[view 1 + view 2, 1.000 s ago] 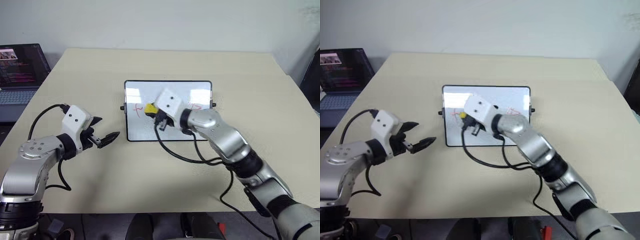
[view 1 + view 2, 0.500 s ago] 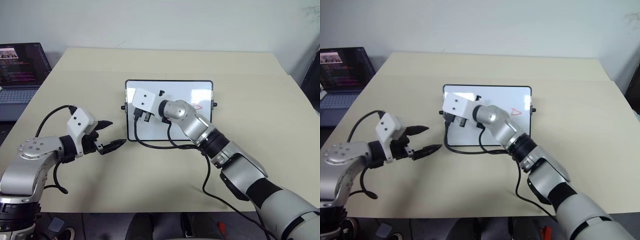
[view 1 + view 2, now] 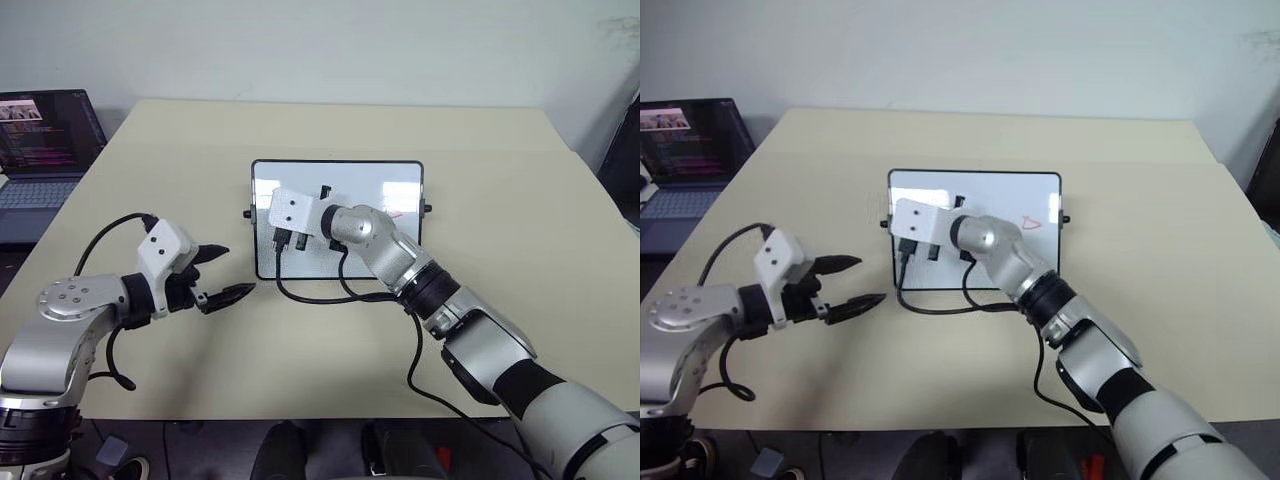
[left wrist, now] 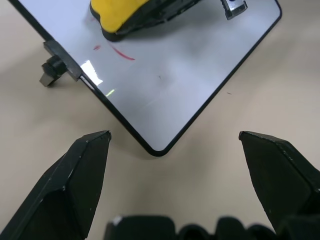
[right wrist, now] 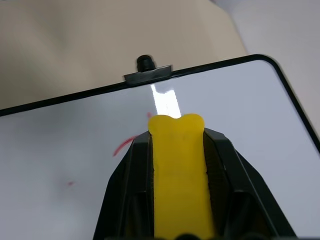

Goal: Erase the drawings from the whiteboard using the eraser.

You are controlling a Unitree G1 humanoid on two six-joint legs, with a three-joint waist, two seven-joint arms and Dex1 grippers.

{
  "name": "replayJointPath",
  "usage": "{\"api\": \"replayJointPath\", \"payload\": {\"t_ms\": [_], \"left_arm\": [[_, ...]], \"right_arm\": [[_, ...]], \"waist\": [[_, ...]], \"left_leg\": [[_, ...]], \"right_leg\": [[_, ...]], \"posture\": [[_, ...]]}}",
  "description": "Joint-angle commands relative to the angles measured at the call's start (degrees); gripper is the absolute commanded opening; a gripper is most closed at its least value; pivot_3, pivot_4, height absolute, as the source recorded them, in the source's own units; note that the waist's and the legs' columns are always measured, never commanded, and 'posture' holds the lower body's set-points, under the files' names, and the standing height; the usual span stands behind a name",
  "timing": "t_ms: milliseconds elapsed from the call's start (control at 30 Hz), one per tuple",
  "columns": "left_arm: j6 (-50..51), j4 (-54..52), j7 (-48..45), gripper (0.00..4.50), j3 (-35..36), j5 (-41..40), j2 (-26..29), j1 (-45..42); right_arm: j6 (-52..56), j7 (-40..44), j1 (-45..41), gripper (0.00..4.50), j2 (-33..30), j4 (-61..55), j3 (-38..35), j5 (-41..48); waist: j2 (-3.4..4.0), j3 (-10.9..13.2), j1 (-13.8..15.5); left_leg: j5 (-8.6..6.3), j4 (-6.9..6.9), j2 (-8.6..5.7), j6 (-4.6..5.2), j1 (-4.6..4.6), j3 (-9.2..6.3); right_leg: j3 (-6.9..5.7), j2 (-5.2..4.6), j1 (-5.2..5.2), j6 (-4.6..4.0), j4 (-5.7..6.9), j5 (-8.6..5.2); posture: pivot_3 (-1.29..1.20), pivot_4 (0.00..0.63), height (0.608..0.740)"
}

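From the head cameras, the whiteboard (image 3: 337, 218) is lying flat at the middle of the beige worktop (image 3: 500, 190) with a red scribble (image 3: 1032, 222) toward its 3 o'clock edge, the right gripper (image 3: 283, 237) is reaching over the board's 9 o'clock end, and a laptop (image 3: 40, 140) is sitting off at 10 o'clock. In the left wrist view, the left gripper (image 4: 175, 170) is hovering with its jaws spread wide just off the board's rounded corner, beside a faint red stroke (image 4: 120, 52) and the yellow eraser (image 4: 125, 15). In the right wrist view, the right gripper's jaws are clamping the eraser against the board near its side knob (image 5: 145, 62).
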Motion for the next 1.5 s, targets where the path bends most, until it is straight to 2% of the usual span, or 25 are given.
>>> {"api": "replayJointPath", "payload": {"t_ms": [33, 100, 200, 300, 367, 600, 833, 900, 1067, 1133, 1200, 1300, 1500], "left_arm": [[-0.79, -0.82, -0.38, 4.50, 0.03, -0.03, 1.02, -0.91], [-0.98, -0.53, -0.61, 4.50, -0.19, 0.03, 0.99, -1.20], [-1.16, -0.18, -0.80, 4.50, -0.45, 0.05, 0.92, -1.50], [-1.29, -0.09, -0.96, 4.50, -0.66, 0.08, 0.96, -1.63], [-1.39, 0.16, -1.14, 4.50, -0.59, 0.16, 1.01, -1.60], [-1.48, 0.16, -1.56, 4.50, -0.27, 0.19, 1.31, -1.48], [-1.48, 0.08, -1.59, 4.50, -0.39, 0.14, 1.34, -1.50], [-1.50, 0.08, -1.64, 4.50, -0.46, 0.15, 1.35, -1.47], [-1.54, -0.09, -1.65, 4.50, -0.48, 0.18, 1.35, -1.32], [-1.54, -0.09, -1.66, 4.50, -0.51, 0.16, 1.34, -1.34], [-1.47, -0.29, -1.62, 4.50, -0.37, 0.09, 1.36, -1.18], [-1.41, -0.52, -1.63, 4.50, -0.17, -0.02, 1.40, -0.86], [-1.49, -0.43, -1.53, 4.50, -0.26, 0.05, 1.34, -0.86]], "right_arm": [[1.61, 5.40, 2.05, 1.00, -1.29, -2.59, 1.86, -1.49], [1.08, 4.56, 2.09, 1.00, -1.42, -3.13, 1.43, -2.28], [-1.40, -4.30, -0.25, 1.00, -0.26, -1.22, -1.98, -3.55], [-3.11, -7.64, -1.56, 1.00, -0.04, 0.22, -3.14, -4.10], [-3.16, -7.04, -1.69, 1.00, 0.11, 0.71, -3.07, -4.23], [-0.60, 5.35, 2.09, 1.00, -2.15, -1.99, 2.15, -5.75], [-3.52, -4.43, -1.42, 1.00, -1.17, 1.17, -1.11, -7.79], [-3.22, -3.26, -1.40, 1.00, -1.14, 1.40, -0.96, -7.46], [-0.21, 6.92, 2.34, 1.00, -2.04, -1.95, 2.16, -7.07], [0.09, 7.89, 2.90, 1.00, -2.11, -2.62, 2.27, -7.53], [-0.46, 6.05, 2.71, 1.00, -1.84, -2.48, 1.53, -8.20], [-2.86, -1.02, 0.19, 1.00, -0.22, -0.41, -1.24, -8.11], [-6.10, -4.91, -2.21, 1.00, 1.91, 2.79, -1.95, -7.60]], "waist": [[0.00, 0.00, 0.00], [0.01, 0.00, 0.00], [0.01, 0.01, 0.01], [0.01, 0.01, 0.00], [0.01, 0.00, 0.00], [0.00, 0.00, 0.00], [0.01, 0.01, 0.01], [0.00, 0.00, 0.10], [0.00, 0.00, 0.06], [0.01, 0.00, 0.06], [0.01, 0.01, 0.06], [0.01, 0.01, 0.06], [0.02, 0.02, 0.04]], "left_leg": [[0.00, 0.02, 0.00, 0.00, 0.01, -0.01], [0.00, 0.06, 0.00, 0.00, 0.02, -0.06], [0.01, 0.09, 0.00, 0.00, 0.03, -0.10], [0.01, 0.10, 0.00, 0.00, 0.02, -0.11], [0.01, 0.09, 0.00, -0.01, 0.01, -0.10], [0.00, 0.06, 0.02, 0.01, 0.01, -0.08], [0.02, 0.09, 0.02, 0.01, 0.11, -0.13], [0.03, 0.10, 0.01, 0.01, 0.10, -0.14], [0.02, 0.08, 0.02, 0.01, 0.10, -0.12], [0.02, 0.07, 0.03, 0.01, 0.10, -0.14], [0.02, 0.08, 0.03, 0.01, 0.10, -0.14], [0.03, 0.09, 0.03, 0.01, 0.15, -0.16], [0.03, 0.08, 0.04, 0.01, 0.13, -0.16]], "right_leg": [[0.00, 0.00, 0.01, 0.00, 0.02, 0.00], [-0.04, 0.01, 0.03, 0.00, 0.05, 0.00], [-0.07, 0.02, 0.03, 0.00, 0.13, 0.00], [-0.08, 0.03, 0.03, -0.02, 0.14, 0.01], [-0.07, 0.03, 0.03, -0.02, 0.11, 0.01], [-0.05, 0.04, 0.04, -0.03, 0.01, 0.00], [-0.09, 0.05, 0.09, -0.10, 0.17, 0.05], [-0.11, 0.05, 0.09, -0.11, 0.17, 0.06], [-0.09, 0.06, 0.12, -0.11, 0.09, 0.06], [-0.10, 0.06, 0.12, -0.11, 0.08, 0.06], [-0.10, 0.06, 0.12, -0.11, 0.11, 0.06], [-0.12, 0.06, 0.15, -0.12, 0.14, 0.06], [-0.12, 0.08, 0.16, -0.14, 0.07, 0.07]], "posture": [[0.00, 0.150, 0.740], [0.00, 0.150, 0.740], [0.00, 0.150, 0.740], [0.00, 0.150, 0.740], [0.00, 0.150, 0.740], [0.00, 0.150, 0.740], [0.00, 0.150, 0.740], [0.00, 0.150, 0.740], [0.00, 0.150, 0.740], [0.00, 0.150, 0.740], [0.00, 0.150, 0.740], [0.00, 0.150, 0.740], [0.00, 0.150, 0.740]]}}
